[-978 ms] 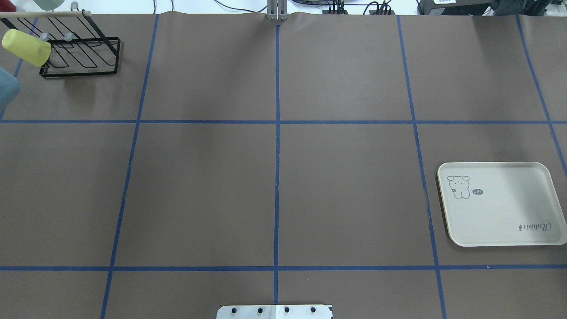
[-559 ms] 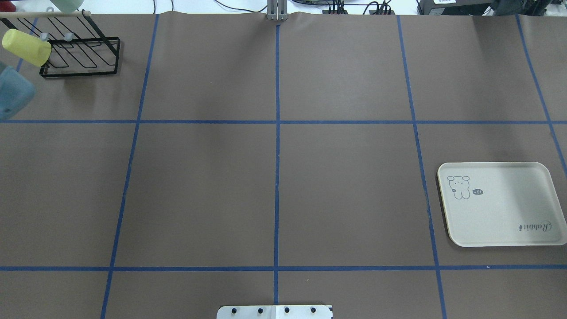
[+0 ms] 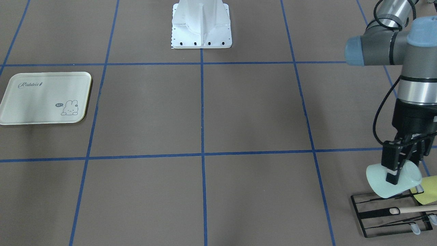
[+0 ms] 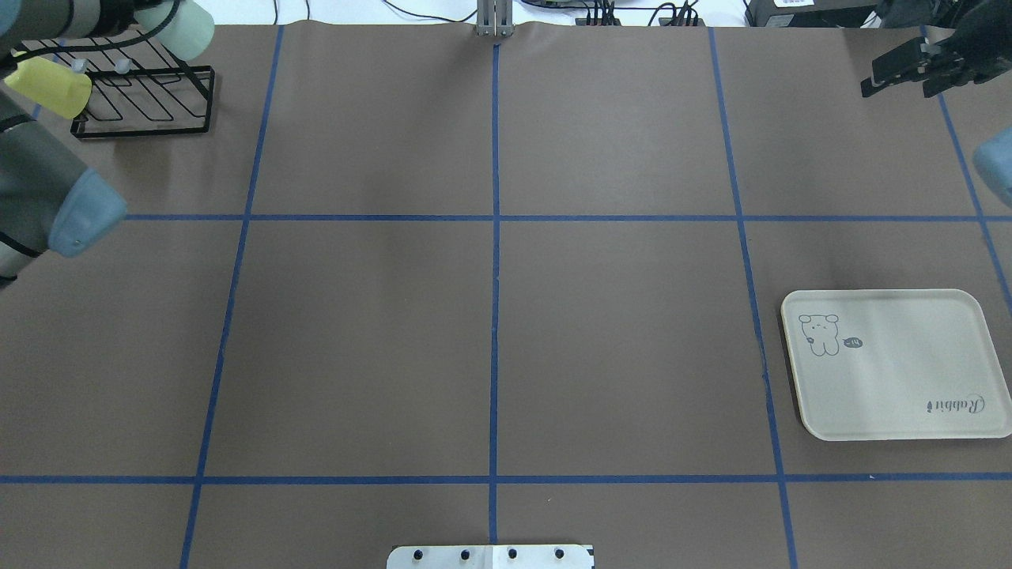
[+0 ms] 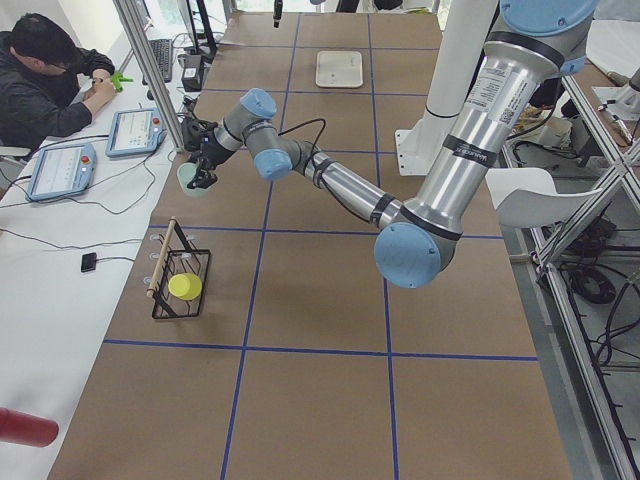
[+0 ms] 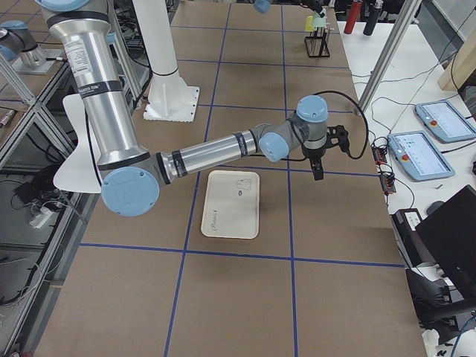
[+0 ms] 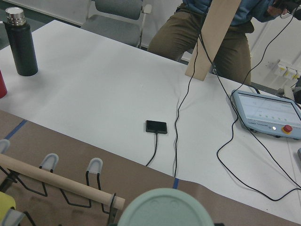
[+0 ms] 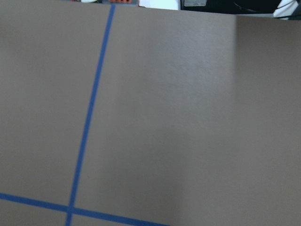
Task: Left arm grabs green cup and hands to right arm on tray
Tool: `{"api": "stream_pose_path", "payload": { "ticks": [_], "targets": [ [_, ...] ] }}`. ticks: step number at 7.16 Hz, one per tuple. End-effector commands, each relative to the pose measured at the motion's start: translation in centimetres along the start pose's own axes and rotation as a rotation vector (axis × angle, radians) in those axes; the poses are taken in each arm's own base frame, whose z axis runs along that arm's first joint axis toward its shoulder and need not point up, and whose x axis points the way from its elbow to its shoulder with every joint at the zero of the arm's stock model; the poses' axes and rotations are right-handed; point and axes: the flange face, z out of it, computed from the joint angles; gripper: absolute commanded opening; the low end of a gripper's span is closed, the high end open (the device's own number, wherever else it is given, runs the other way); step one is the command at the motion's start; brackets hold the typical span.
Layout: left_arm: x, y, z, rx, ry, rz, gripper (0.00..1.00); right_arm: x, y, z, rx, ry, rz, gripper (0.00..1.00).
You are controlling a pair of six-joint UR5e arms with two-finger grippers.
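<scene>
Green cup point(image 3: 379, 185) is pinched by the left hand point(image 3: 396, 173) and has been swung rightward above the black wire rack point(image 3: 375, 214), so the grab looks done. The right hand point(image 4: 909, 67) has been brought in beyond the tray point(image 4: 893, 391); its fingers are spread wide

in my left wrist view the green cup point(image 7: 165, 209) is cut off at 6 o'clock. front-on, my left gripper point(image 3: 397, 173) hides its far finger behind the cup; the yellow-green cup point(image 3: 425, 195) is clipped at 4 o'clock. overhead, my right gripper point(image 4: 909, 67), at 1 o'clock, is open.
</scene>
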Motion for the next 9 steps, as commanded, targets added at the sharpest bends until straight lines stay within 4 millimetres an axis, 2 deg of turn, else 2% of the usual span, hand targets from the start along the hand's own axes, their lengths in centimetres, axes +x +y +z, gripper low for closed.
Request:
{"api": "stream_pose_path", "payload": {
  "ticks": [1,2,3,4,5,6,7,9],
  "targets": [
    [5.6,5.1,-0.5,-0.046,0.076,-0.137,0.24,-7.6,-1.2,-0.2,0.039,-0.098,0.049,0.99],
    [8.7,8.0,-1.4,-0.093,0.117,-0.240,0.24,-10.0,0.0,0.7,0.073,-0.194,0.127,0.99],
    [11.9,9.7,-2.8,-0.134,0.163,-0.331,0.24,-11.6,0.8,1.1,0.086,-0.278,0.208,0.99],
    [14.1,11.0,-3.9,-0.175,0.196,-0.438,0.24,-14.4,2.4,2.0,0.060,-0.356,0.271,0.99],
    [15.5,12.4,-5.7,-0.225,0.283,-0.531,0.24,-17.6,4.0,2.6,0.059,-0.440,0.327,0.99],
    [16.2,12.9,-7.0,-0.273,0.346,-0.651,0.24,-19.3,5.3,2.3,0.061,-0.539,0.382,0.99],
    [16.5,12.8,-8.0,-0.321,0.382,-0.776,0.24,-20.1,6.1,1.8,0.051,-0.614,0.411,0.99],
    [16.8,13.8,-9.8,-0.521,0.352,-0.903,0.24,-22.2,8.4,0.8,0.018,-0.739,0.375,0.99]
  ]
}}
